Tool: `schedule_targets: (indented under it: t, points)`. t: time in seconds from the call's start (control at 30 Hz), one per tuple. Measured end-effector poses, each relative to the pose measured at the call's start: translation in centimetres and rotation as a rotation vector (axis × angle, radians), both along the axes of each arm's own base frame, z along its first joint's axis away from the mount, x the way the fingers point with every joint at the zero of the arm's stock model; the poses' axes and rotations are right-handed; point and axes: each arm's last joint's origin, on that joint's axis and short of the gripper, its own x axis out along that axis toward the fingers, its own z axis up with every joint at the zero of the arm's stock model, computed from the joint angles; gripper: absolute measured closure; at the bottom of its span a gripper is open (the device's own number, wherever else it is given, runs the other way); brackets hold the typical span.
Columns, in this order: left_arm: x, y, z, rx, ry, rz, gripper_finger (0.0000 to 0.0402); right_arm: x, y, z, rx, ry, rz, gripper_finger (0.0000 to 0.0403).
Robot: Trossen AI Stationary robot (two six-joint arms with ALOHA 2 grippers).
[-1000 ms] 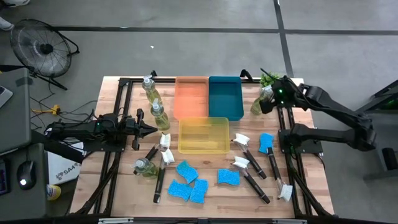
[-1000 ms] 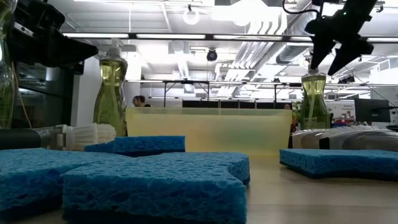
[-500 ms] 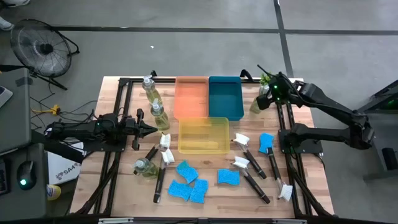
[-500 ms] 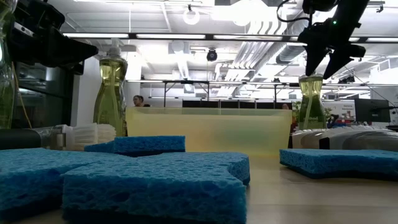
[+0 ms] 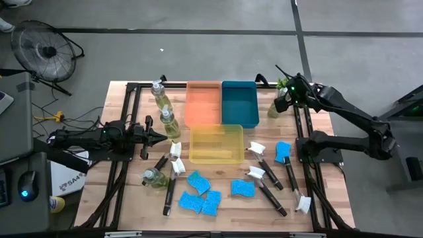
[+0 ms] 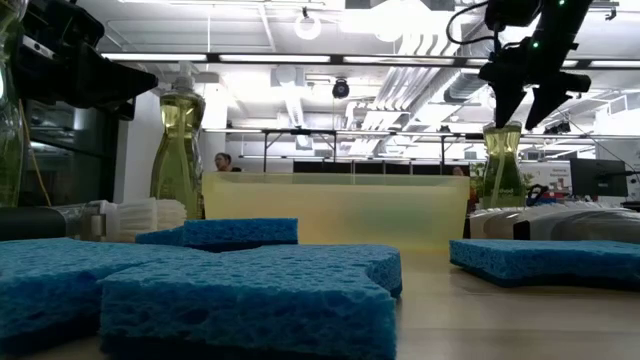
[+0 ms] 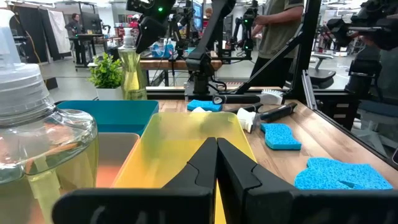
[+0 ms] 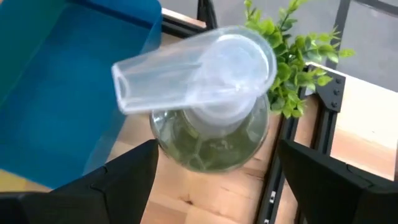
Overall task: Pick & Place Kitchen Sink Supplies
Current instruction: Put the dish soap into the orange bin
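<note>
Soap bottle [image 8: 214, 118]: upright at the desk's [image 5: 225, 175] far right corner, between teal tray [image 5: 239, 102] and potted plant [image 8: 292, 68]
Right end effector [image 5: 286, 98]: spread above its white top, lined up to grasp
Left end effector [image 5: 158, 137]: pressed together, waiting raised beside yellow tray [image 5: 216, 144]

- Three trays [image 5: 215, 143] sit at the table [image 5: 119, 198] centre: two side by side toward the far edge, one in front of them.
- Soap bottles [image 5: 166, 121] stand left of the trays; one bottle [image 5: 273, 108] stands near the far right corner, beside the plant [image 5: 284, 84].
- Sponges [image 5: 198, 195] and brushes [image 5: 268, 182] lie along the near edge.
</note>
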Motion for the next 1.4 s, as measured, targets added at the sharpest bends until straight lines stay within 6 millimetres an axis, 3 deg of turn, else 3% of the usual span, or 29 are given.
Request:
schedule_targets:
  t: [0.5, 0.83, 1.17, 1.4]
  points:
    - [0.0, 0.0, 0.0, 0.0, 0.0, 0.0, 0.0401, 1.0, -1.4, -0.2, -0.047, -0.032, -0.04, 0.0077]
    - [0.0, 0.0, 0.0, 0.0, 0.0, 0.0, 0.0401, 0.6, -1.3, -0.3, -0.063, -0.01, -0.15, 0.0076]
    - [0.0, 0.0, 0.0, 0.0, 0.0, 0.0, 0.0401, 0.6, -1.2, -0.4, -0.037, -0.024, -0.166, 0.0007]
    - [0.0, 0.0, 0.0, 0.0, 0.0, 0.0, 0.0401, 1.0, -1.8, -1.0, -0.037, 0.01, -0.19, 0.0025]
